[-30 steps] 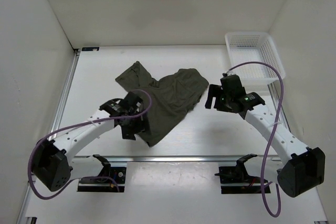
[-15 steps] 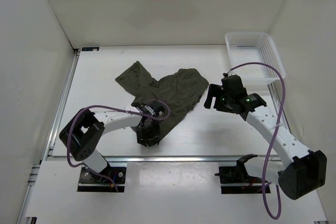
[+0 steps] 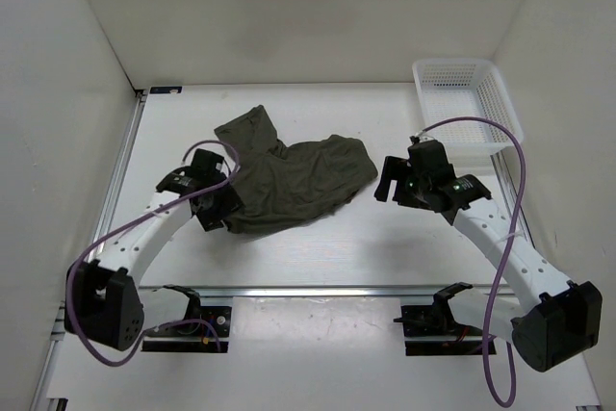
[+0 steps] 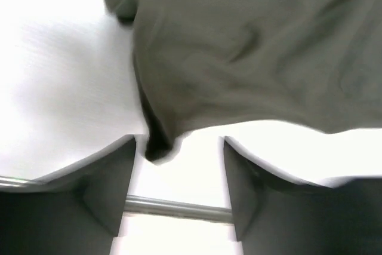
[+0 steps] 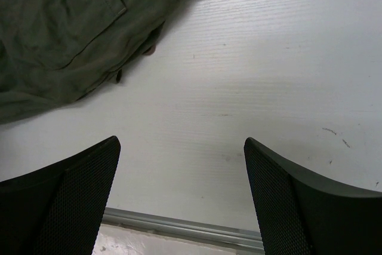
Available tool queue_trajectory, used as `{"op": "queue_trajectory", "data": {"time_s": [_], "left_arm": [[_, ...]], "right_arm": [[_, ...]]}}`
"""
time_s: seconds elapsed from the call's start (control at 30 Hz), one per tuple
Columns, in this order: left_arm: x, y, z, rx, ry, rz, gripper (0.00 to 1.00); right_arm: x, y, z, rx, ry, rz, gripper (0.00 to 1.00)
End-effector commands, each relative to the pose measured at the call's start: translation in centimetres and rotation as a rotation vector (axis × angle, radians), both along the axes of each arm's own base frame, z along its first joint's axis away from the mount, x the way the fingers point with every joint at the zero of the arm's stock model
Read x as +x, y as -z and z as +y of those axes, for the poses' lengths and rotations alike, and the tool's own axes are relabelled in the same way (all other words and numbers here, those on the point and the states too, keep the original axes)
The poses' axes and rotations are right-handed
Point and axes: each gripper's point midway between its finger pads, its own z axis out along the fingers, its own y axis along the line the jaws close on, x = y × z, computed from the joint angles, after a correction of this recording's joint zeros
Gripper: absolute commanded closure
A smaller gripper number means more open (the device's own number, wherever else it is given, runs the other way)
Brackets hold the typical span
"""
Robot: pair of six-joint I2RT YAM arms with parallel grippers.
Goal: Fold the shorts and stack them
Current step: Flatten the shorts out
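The dark olive-green shorts [image 3: 289, 178] lie crumpled in the middle of the white table, one leg pointing to the back left. My left gripper [image 3: 218, 211] is at their near-left edge. In the left wrist view the left gripper [image 4: 179, 147] has its jaws apart, and a dark corner of the shorts [image 4: 239, 58] hangs by the left finger [image 4: 110, 183], not clamped. My right gripper [image 3: 388, 180] is just right of the shorts. In the right wrist view the right gripper [image 5: 182, 147] is open and empty over bare table, the shorts [image 5: 65, 34] at upper left.
A white mesh basket [image 3: 467, 103] stands at the back right corner. A metal rail [image 3: 318, 289] runs along the table's near edge. White walls close the left, back and right sides.
My left arm swung left and back from the shorts' near tip. The near leg of the shorts shifted left with it and now lies bunched. The right arm stayed put.
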Motion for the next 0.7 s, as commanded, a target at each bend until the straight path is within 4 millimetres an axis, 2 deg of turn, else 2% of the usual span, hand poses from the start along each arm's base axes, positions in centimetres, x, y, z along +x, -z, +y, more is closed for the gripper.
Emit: {"op": "queue_trajectory", "data": {"time_s": [0.0, 0.03, 0.07, 0.13, 0.17, 0.23, 0.3, 0.33, 0.4, 0.43, 0.47, 0.67], "left_arm": [[-0.2, -2.7, -0.2, -0.053, 0.043, -0.032, 0.24], [-0.2, -3.1, -0.4, -0.062, 0.046, -0.031, 0.10], [-0.4, -3.3, -0.5, -0.077, 0.036, -0.030, 0.02], [-1.2, -3.2, -0.8, -0.114, -0.010, -0.012, 0.04], [-1.5, -3.2, -0.8, -0.128, -0.039, -0.013, 0.17], [-2.5, -2.8, -0.5, -0.178, -0.125, -0.014, 0.32], [-2.8, -2.3, 0.1, -0.212, -0.188, -0.014, 0.40], [-3.5, -1.1, 0.0, -0.240, -0.211, 0.026, 0.38], [-4.0, -0.2, -0.2, -0.280, -0.241, 0.050, 0.27], [-4.6, 0.8, -0.3, -0.300, -0.269, 0.079, 0.23], [-4.3, 1.0, -0.6, -0.320, -0.273, 0.068, 0.14], [-3.4, 3.0, -0.2, -0.282, -0.290, 0.098, 0.12]], "right_arm": [[-0.4, 0.1, 0.4, 0.020, -0.022, 0.001, 0.11], [-0.4, 0.1, 0.4, 0.021, -0.022, 0.001, 0.11], [-0.4, 0.1, 0.4, 0.021, -0.022, 0.001, 0.11], [-0.4, 0.1, 0.4, 0.021, -0.022, 0.001, 0.11], [-0.4, 0.1, 0.4, 0.021, -0.022, 0.001, 0.11], [-0.4, 0.1, 0.4, 0.021, -0.022, 0.001, 0.11], [-0.4, 0.3, 0.5, 0.026, -0.015, 0.003, 0.11], [-0.4, 0.3, 0.5, 0.026, -0.015, 0.003, 0.11], [-0.4, 0.3, 0.5, 0.026, -0.015, 0.003, 0.11], [-0.4, 0.3, 0.6, 0.032, -0.021, 0.006, 0.11], [-0.4, 0.6, 0.6, 0.029, -0.021, 0.014, 0.11], [-0.4, 0.4, 1.0, 0.047, -0.035, 0.011, 0.11]]}}
